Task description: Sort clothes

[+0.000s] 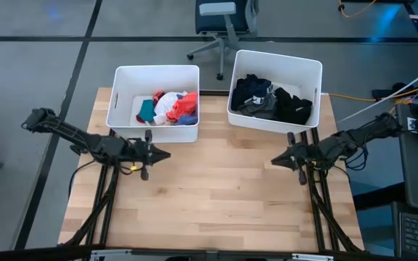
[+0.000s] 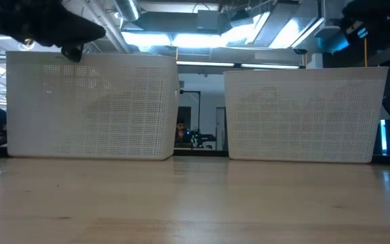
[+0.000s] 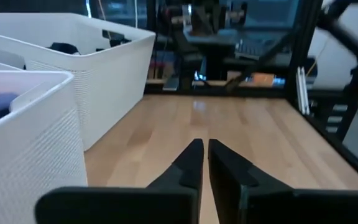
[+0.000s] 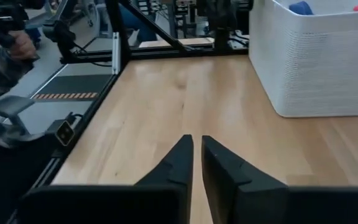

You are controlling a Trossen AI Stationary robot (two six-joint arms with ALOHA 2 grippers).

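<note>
I see the coloured clothes (image 1: 171,107) in the left bin (image 1: 122,98) and dark clothes (image 1: 271,98) in the right bin (image 1: 310,72); left gripper (image 1: 167,154) and right gripper (image 1: 273,161) hover over the table (image 1: 216,196), jaws clenched on nothing

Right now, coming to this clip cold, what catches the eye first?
Two white bins at the table's far edge: the left bin holds colourful clothes, the right bin dark clothes. In front, the left end effector and right end effector face each other, both empty.
</note>
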